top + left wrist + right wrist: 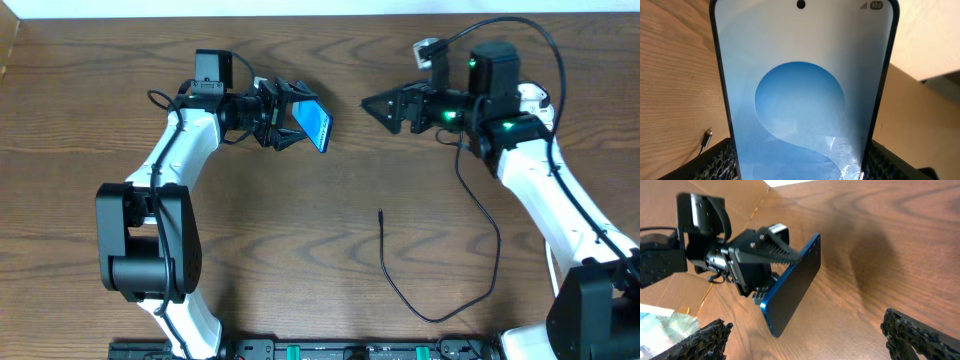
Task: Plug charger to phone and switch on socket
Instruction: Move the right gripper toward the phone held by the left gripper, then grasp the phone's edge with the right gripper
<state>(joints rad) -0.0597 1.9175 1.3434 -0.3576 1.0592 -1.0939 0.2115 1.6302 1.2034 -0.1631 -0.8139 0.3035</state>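
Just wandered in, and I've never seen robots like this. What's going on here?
Two robot arms are working toward charging a phone. The left gripper holds the phone, screen lit, up off the wooden table. The right gripper hangs open and empty, facing it. The black charger cable lies on the table, untouched, its plug tip free, so nothing is plugged in yet.

Robotics laboratory bench. A wood-grain desk (330,200) carries two white-and-black robot arms, the left arm (175,150) and the right arm (565,205), based at the lower corners of the overhead frame. A black mounting rail (330,350) with green fittings runs along the bottom edge. Tan board panels (740,192) border the desk at the upper left of the right wrist view.
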